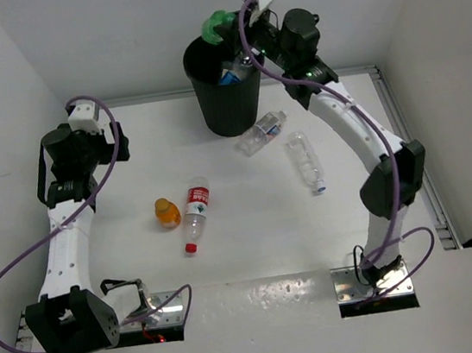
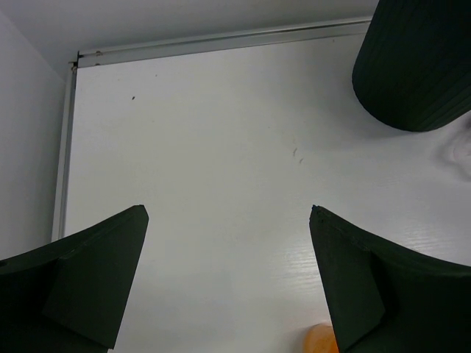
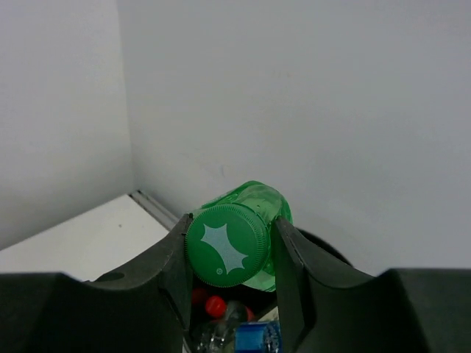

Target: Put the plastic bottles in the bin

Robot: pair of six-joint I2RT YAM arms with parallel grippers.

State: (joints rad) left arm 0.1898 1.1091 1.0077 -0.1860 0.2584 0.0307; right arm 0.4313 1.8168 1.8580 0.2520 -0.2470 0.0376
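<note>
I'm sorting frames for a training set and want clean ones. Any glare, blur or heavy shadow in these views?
Top external: even light, glare patches on the table toward its near edge. Left wrist: the open left claw is dark, the orange bottle a blurred sliver. Right wrist: the green bottle in the right claw is sharp, the bottles beneath it soft.

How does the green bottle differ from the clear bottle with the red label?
The green bottle is tinted green with a green cap; the red-labelled bottle is clear with a red cap. The green bottle is gripped by the right end effector above the bin; the red-labelled bottle lies on its side on the table, untouched. Both are capped plastic bottles.
</note>
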